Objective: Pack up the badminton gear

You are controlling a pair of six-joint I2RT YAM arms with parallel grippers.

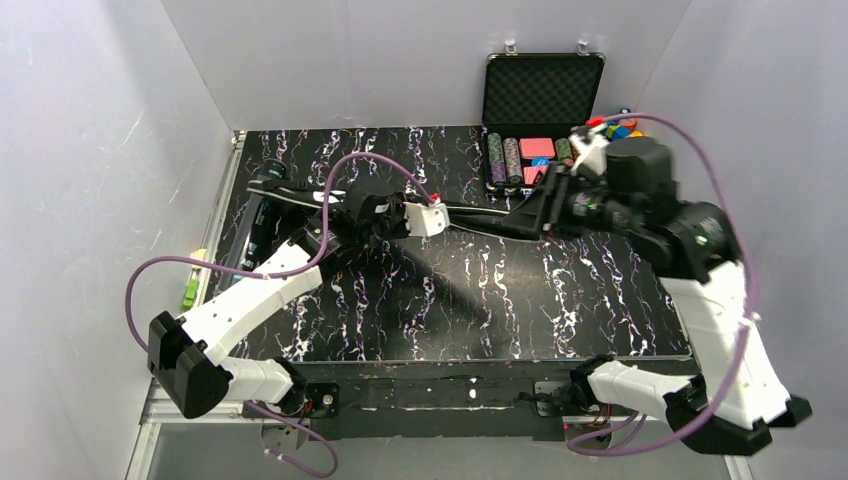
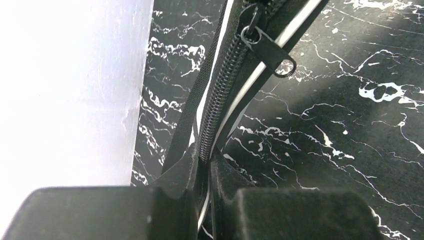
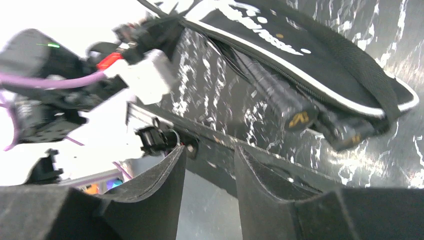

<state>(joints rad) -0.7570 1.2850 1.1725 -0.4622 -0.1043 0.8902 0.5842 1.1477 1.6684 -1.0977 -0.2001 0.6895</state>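
**While left pins the bag, right hangs open by the handle end**

Since the whole next move depends on how the bag lies, layout first. The bag [image 1: 490, 222] is stretched across the middle of the counter [image 1: 420, 310]. Its long axis runs roughly left to right in the top view, a bit tilted. The left end effector [image 2: 204, 160] is clamped on the bag's zipper edge, squeezed right onto the teeth. The zipper pull [image 2: 274, 54] dangles further up that line, in the upper middle of the left wrist frame, and nothing is touching it.

The right end effector [image 3: 210, 150] is spread open with nothing in the gap. In its wrist view the bag sits up and to the right of it, clear of it. Two racket handles [image 3: 280, 97] poke out of the bag's edge toward the lower right of the frame, so that end isn't closed up as far as I can tell.

My read: the right arm is the nearer one to the handle end, and left is busy being the anchor. If the handles need tucking in or the zipper needs running, that work goes along the long axis. Right would have to swing up and to the right in its own view to reach anything. Can't see what else is inside the bag.
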